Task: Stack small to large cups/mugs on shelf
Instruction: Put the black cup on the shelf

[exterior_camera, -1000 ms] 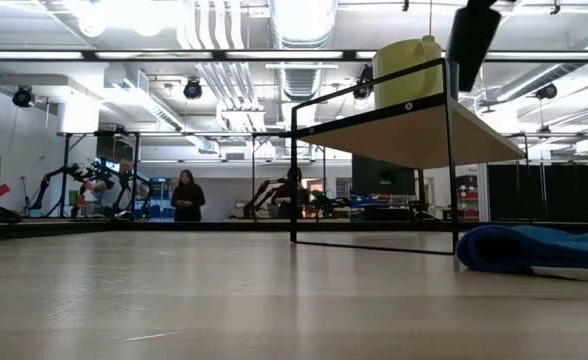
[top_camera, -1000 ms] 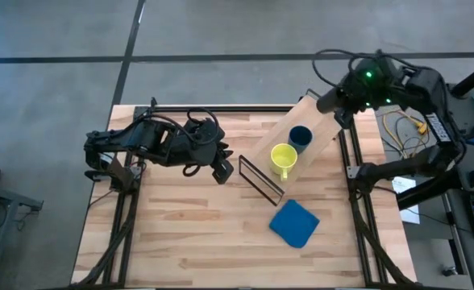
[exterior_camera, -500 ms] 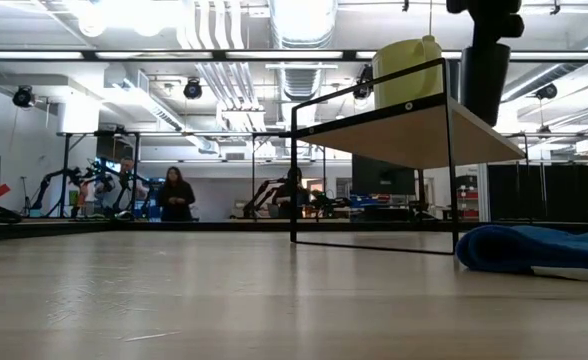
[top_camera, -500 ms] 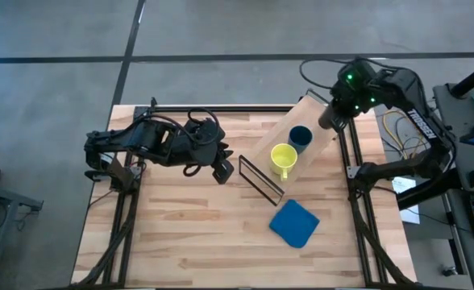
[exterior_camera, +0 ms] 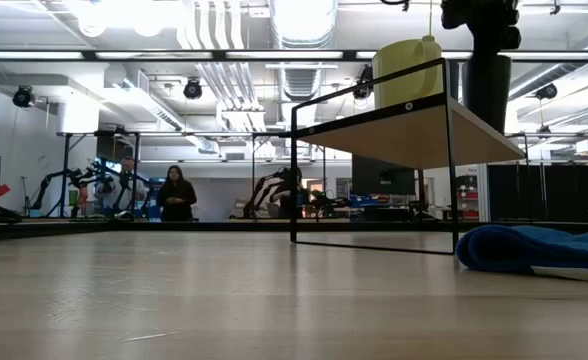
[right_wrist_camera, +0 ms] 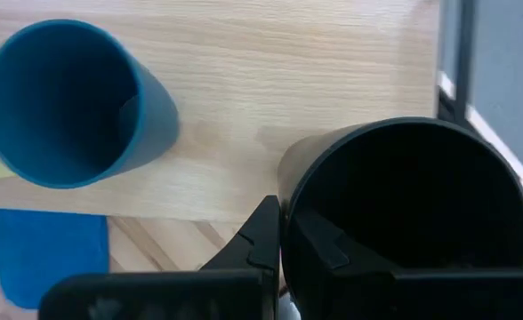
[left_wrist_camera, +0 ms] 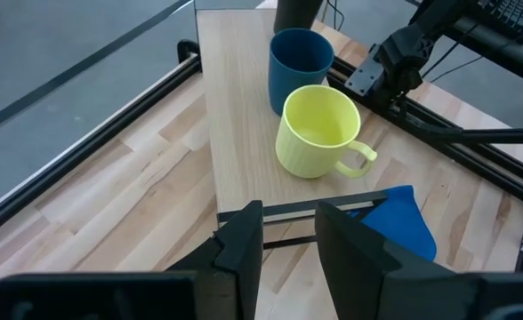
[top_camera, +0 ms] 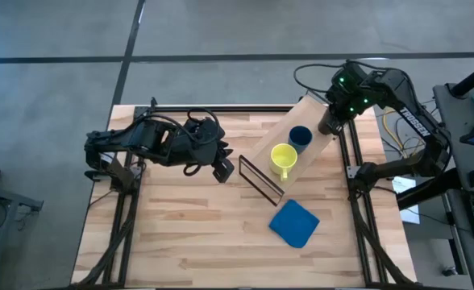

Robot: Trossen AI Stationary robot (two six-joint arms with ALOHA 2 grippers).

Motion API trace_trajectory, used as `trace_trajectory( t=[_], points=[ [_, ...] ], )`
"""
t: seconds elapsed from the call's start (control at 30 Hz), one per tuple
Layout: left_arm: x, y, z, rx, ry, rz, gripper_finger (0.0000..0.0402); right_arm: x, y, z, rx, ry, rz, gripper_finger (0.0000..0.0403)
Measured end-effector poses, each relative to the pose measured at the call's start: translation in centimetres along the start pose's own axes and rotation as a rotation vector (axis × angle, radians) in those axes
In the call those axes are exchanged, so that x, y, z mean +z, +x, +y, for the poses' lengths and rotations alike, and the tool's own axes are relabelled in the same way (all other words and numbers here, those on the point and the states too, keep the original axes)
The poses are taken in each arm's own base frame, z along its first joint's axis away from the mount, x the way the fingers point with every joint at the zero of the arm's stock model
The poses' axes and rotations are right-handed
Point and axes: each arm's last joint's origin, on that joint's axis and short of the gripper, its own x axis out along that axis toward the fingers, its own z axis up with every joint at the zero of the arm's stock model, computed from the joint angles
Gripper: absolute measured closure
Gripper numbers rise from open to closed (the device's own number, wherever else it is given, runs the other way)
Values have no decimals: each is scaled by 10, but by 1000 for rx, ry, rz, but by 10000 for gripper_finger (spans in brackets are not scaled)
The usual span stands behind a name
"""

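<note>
The light-wood shelf (top_camera: 263,153) stands slantwise on the table's right half, on its thin black frame. On it stand the yellow mug (top_camera: 283,159) and, farther along, the dark blue cup (top_camera: 300,137). My right gripper (top_camera: 331,121) is at the board's far end, shut on the black cup (right_wrist_camera: 404,204), which shows upright beside the blue cup (right_wrist_camera: 61,102) and above the board's edge in the low view (exterior_camera: 487,90). My left gripper (left_wrist_camera: 288,236) waits open over the table's middle, short of the shelf's near end. My right gripper holds the black cup by its rim (right_wrist_camera: 284,218), one finger inside the cup and one outside. It comes from above, pointing down. The cup stays upright below the gripper (exterior_camera: 479,15); its base is behind the board's edge, so whether it rests there cannot be told.
A flat blue pad (top_camera: 293,223) lies on the table near the shelf's near end. The table's left and near parts are bare wood. Black rails run along the table's edges. People and other robot arms show far off in the room.
My right gripper has lowered the black cup at the shelf's far end, beside the blue cup. The cup, tilted a second ago, now stands upright at board level.
</note>
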Motion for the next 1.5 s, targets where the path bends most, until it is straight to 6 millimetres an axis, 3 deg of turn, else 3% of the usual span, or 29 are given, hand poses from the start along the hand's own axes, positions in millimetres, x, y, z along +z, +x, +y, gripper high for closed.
trace_trajectory(
  t=[0.83, 1.5],
  points=[
    [0, 0, 0, 0, 0, 0, 311, 17, 15, 4, 112, -171, 0, 394],
    [0, 0, 0, 0, 0, 1, 311, 19, 18, 4, 119, -183, 14, 394]
  ],
)
